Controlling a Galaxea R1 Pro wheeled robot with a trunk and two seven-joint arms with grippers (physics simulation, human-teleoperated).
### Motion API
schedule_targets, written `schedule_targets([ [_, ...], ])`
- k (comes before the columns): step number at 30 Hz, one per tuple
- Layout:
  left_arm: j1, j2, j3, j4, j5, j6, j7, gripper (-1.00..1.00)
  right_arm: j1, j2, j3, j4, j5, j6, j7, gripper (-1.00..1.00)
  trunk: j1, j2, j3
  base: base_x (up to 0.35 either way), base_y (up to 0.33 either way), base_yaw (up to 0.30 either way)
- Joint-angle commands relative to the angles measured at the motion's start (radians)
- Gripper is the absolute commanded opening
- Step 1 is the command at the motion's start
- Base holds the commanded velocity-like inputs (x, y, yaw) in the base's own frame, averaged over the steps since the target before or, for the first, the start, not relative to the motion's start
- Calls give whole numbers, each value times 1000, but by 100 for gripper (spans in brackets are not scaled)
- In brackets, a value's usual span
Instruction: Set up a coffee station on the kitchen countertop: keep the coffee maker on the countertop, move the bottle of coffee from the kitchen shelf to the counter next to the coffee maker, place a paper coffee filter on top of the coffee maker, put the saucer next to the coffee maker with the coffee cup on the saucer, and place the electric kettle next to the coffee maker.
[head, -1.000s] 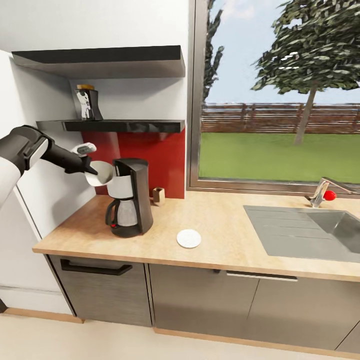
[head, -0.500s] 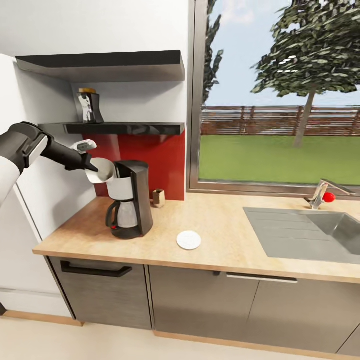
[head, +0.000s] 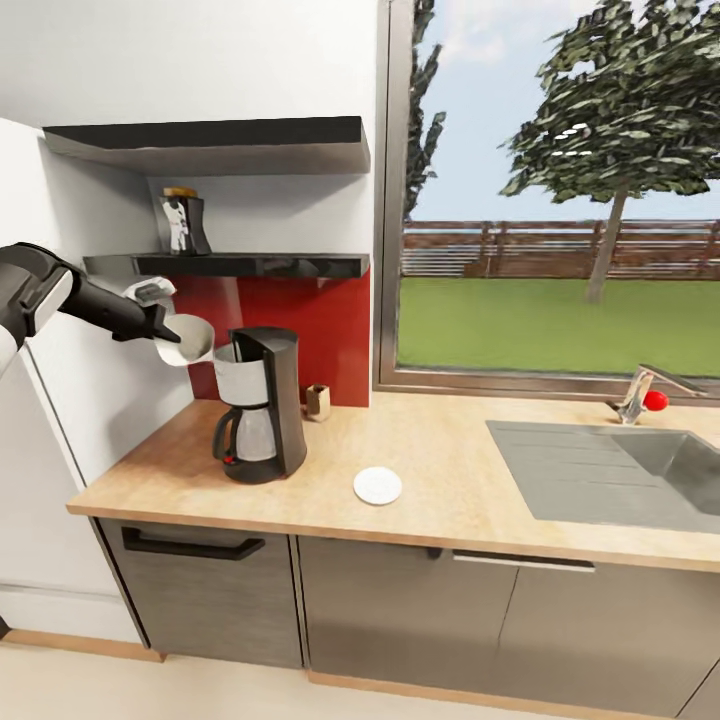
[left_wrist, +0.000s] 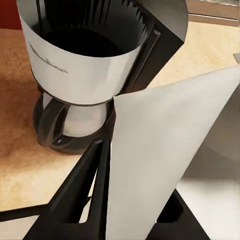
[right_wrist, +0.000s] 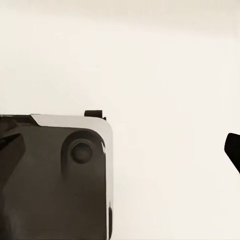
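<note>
The black coffee maker stands on the light-wood countertop near its left end. My left gripper is shut on a white paper coffee filter, held just left of and level with the machine's top. The left wrist view looks down into the coffee maker's open top, with the filter pinched against a dark finger. The bottle of coffee sits on the lower kitchen shelf. The white saucer lies right of the machine. Coffee cup and electric kettle are out of view.
A grey steel sink with a faucet is set into the countertop at the right. A small brown object stands against the red backsplash. The right wrist view has a pale surface and a dark robot part.
The head camera has tilted up, so everything sits lower in the picture. My left gripper with the filter has drawn a little left, away from the coffee maker's top.
</note>
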Motion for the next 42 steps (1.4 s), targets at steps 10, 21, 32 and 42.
schedule_targets([
  [10, 4, 5, -1, 2, 8, 3, -6, -100, 0, 1, 1, 2, 1, -3, 0, 100, 0, 0, 15, 8, 0, 0],
  [21, 8, 3, 0, 3, 7, 2, -45, -100, 0, 0, 0, 46, 0, -3, -2, 100, 0, 0, 31, 253, 39, 0],
  [32, 8, 2, -3, 2, 7, 1, -46, -100, 0, -1, 0, 48, 1, -5, -2, 100, 0, 0, 33, 57, 12, -23],
  [42, 9, 3, -6, 2, 5, -1, -46, -100, -1, -6, 0, 49, 2, -3, -3, 100, 0, 0, 37, 122, 0, -120],
])
